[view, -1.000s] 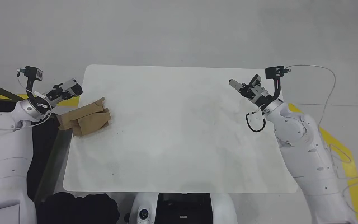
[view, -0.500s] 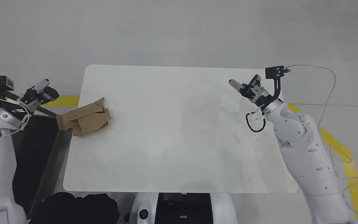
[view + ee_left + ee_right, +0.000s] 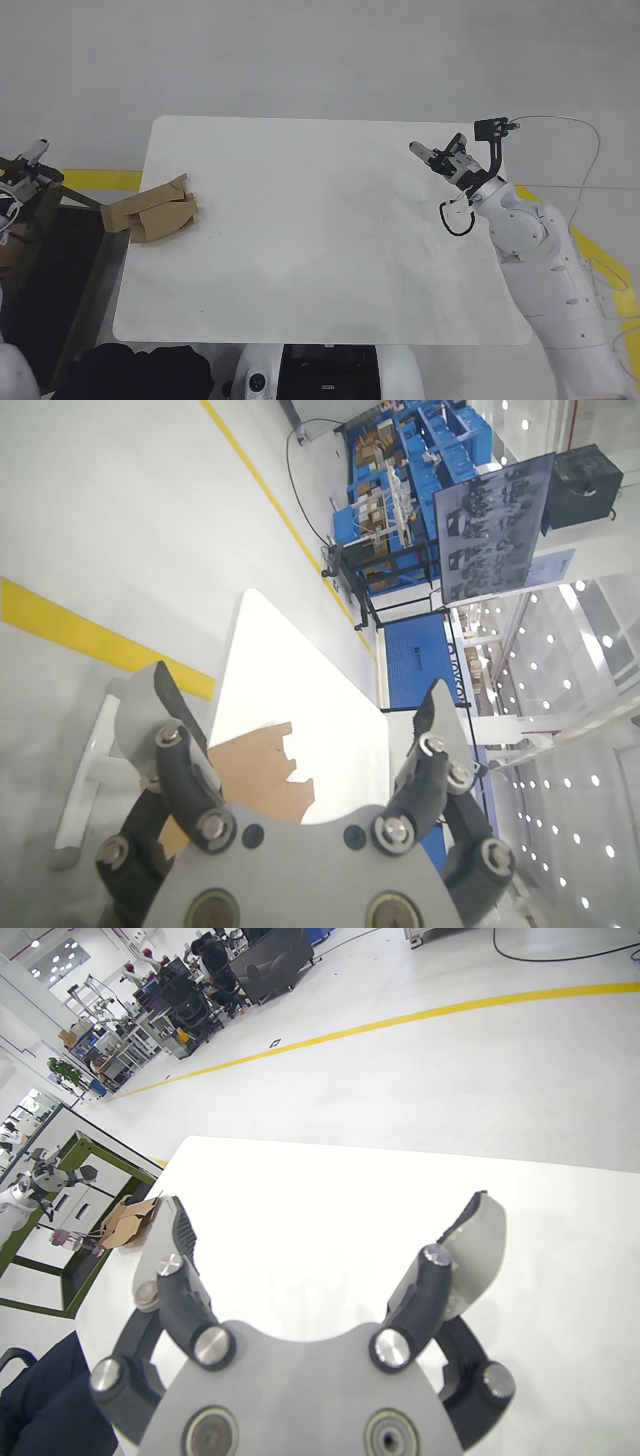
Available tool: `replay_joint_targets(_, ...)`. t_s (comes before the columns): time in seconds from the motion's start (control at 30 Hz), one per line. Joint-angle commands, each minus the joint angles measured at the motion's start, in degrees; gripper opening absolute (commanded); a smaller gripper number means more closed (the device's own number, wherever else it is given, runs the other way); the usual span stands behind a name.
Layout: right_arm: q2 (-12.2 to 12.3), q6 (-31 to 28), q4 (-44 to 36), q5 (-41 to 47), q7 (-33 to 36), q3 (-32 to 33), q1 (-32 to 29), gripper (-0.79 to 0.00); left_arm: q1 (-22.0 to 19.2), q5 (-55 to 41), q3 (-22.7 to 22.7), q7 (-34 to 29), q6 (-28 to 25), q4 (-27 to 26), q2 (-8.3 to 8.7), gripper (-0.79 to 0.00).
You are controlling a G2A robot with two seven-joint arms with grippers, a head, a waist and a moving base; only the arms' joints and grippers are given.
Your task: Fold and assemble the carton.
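Cardboard carton (image 3: 150,212) lay partly folded at the left edge of the table (image 3: 320,260), one end overhanging it. Left gripper (image 3: 33,158) hung beyond that edge, jaws spread and empty. Well apart across the table, the right gripper (image 3: 437,152) had its jaws likewise spread. A one-sided nudge from either would likely have tipped the unsupported carton off the edge.

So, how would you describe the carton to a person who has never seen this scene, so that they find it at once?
Start at the large white table and go to its edge on the robot's left side. There the carton lies, partly folded, with one end hanging over the edge. It is brown cardboard with notched flaps, against the plain white top.
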Motion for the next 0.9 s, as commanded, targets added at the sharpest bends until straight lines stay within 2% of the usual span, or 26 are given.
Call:
replay_joint_targets(0.0, 0.0, 0.0, 0.0, 0.0, 0.0, 0.0, 0.0, 0.0, -0.85, 4.05, 0.8, 1.34, -0.12, 1.52, 0.52, 0.0)
replay_joint_targets(0.17, 0.0, 0.0, 0.0, 0.0, 0.0, 0.0, 0.0, 0.0, -2.06, 17.47, 4.59, 6.62, -2.5, 3.52, 1.56, 0.0)
replay_joint_targets(0.37, 0.0, 0.0, 0.0, 0.0, 0.0, 0.0, 0.0, 0.0, -4.75, 23.87, 8.59, 8.3, -3.61, 6.86, 1.52, 0.0)
replay_joint_targets(0.63, 0.0, 0.0, 0.0, 0.0, 0.0, 0.0, 0.0, 0.0, -8.42, 27.93, 14.41, 6.42, -5.33, 11.33, 0.16, 0.0)
replay_joint_targets(0.87, 0.0, 0.0, 0.0, 0.0, 0.0, 0.0, 0.0, 0.0, -10.84, 28.59, 17.57, 6.64, -6.6, 14.03, -1.06, 0.0)
